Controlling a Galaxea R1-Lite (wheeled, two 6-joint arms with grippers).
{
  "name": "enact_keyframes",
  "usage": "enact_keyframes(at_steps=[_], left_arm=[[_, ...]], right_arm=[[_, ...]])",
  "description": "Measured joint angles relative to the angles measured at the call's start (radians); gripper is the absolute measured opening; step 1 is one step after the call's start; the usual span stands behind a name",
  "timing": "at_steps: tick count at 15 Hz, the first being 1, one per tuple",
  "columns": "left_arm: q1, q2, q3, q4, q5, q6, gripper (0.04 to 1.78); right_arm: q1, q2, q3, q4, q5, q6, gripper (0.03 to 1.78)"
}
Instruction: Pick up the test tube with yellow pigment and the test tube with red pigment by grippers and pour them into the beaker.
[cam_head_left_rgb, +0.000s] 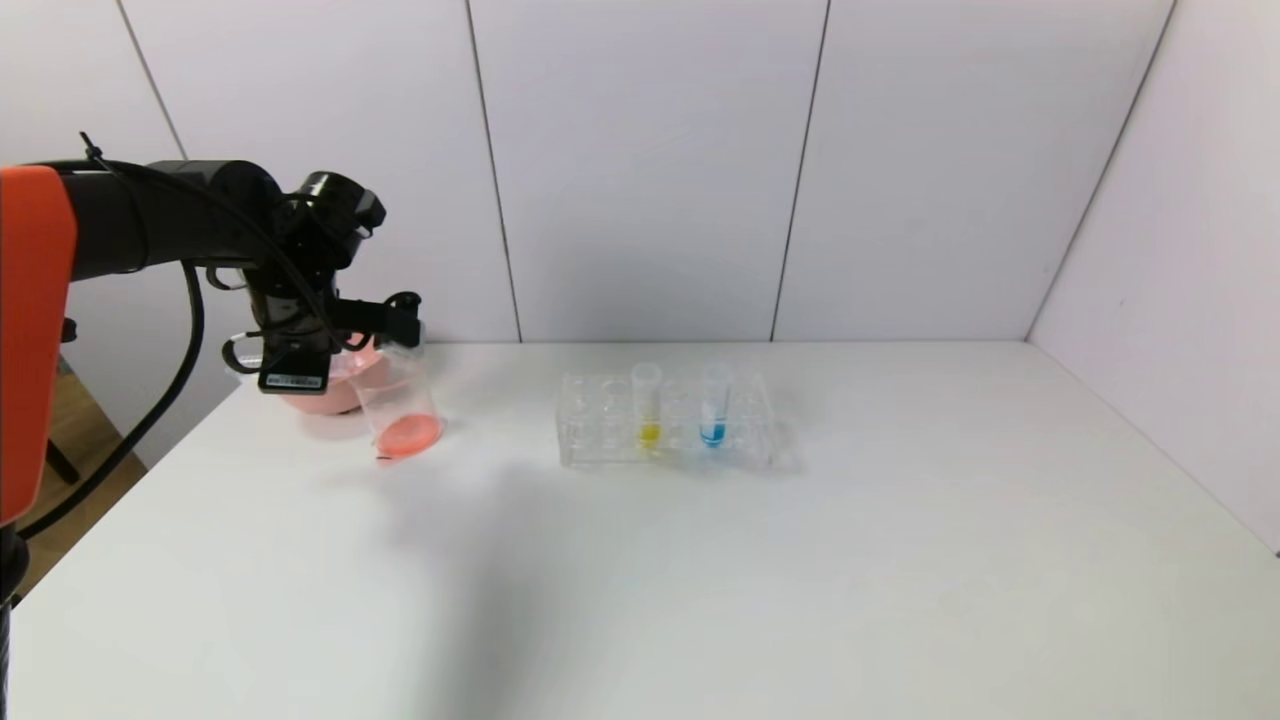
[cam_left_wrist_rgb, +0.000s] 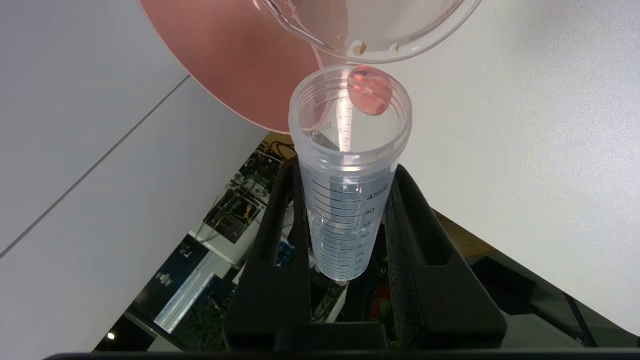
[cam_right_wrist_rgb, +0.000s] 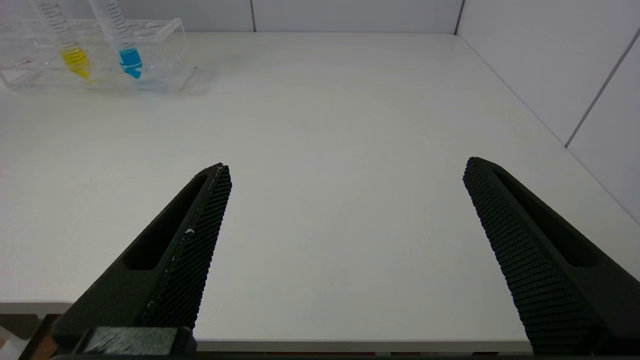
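My left gripper (cam_head_left_rgb: 398, 322) (cam_left_wrist_rgb: 345, 170) is shut on the test tube with red pigment (cam_left_wrist_rgb: 350, 200), tipped mouth-first over the beaker (cam_head_left_rgb: 398, 395). The tube body looks drained; a red drop (cam_left_wrist_rgb: 370, 92) hangs at its mouth, just below the beaker rim (cam_left_wrist_rgb: 400, 45). Red liquid (cam_head_left_rgb: 408, 435) lies in the beaker's bottom. The test tube with yellow pigment (cam_head_left_rgb: 648, 405) (cam_right_wrist_rgb: 70, 47) stands upright in the clear rack (cam_head_left_rgb: 590, 440). My right gripper (cam_right_wrist_rgb: 346, 165) is open and empty over the table's front edge, out of the head view.
A pink bowl (cam_head_left_rgb: 315, 392) (cam_left_wrist_rgb: 235, 60) sits right behind the beaker at the table's left rear. A tube with blue liquid (cam_head_left_rgb: 714, 410) (cam_right_wrist_rgb: 127, 52) stands in the rack (cam_right_wrist_rgb: 167, 55) beside the yellow one. Walls close the back and right.
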Motion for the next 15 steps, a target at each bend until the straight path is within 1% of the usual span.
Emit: enact_keyframes(at_steps=[15], left_arm=[[-0.005,0.0,0.0,0.0,0.0,-0.003,0.45]], right_arm=[[0.0,0.0,0.0,0.0,0.0,0.0,1.7]])
